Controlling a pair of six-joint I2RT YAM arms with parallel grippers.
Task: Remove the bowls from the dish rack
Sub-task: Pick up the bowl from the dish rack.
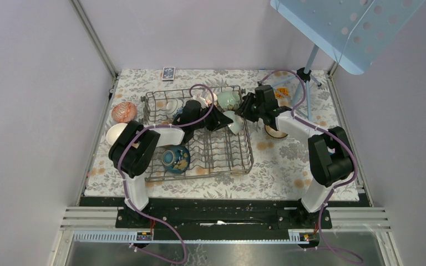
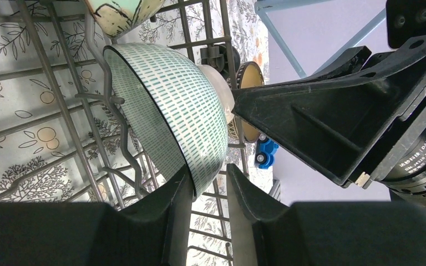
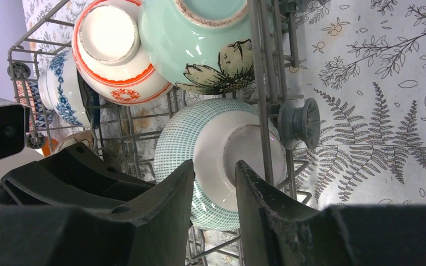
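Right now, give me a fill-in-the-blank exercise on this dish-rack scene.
The left gripper straddles the dashed bowl's ____. The blue bowl sits in the dish rack's near-____ corner. The red-patterned bowl rests ____ the rack.
Missing: rim; left; outside.

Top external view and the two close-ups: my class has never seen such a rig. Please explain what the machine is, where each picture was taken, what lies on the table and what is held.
Two robot arms are bolted at the near edge of the table. The wide picture looks down from above; each close-up comes from a camera on one wrist. A wire dish rack holds bowls; a red-patterned bowl lies outside, left of it. The left gripper straddles the rim of a green-dashed bowl; the right gripper is at its foot. Whether either grips it is unclear.
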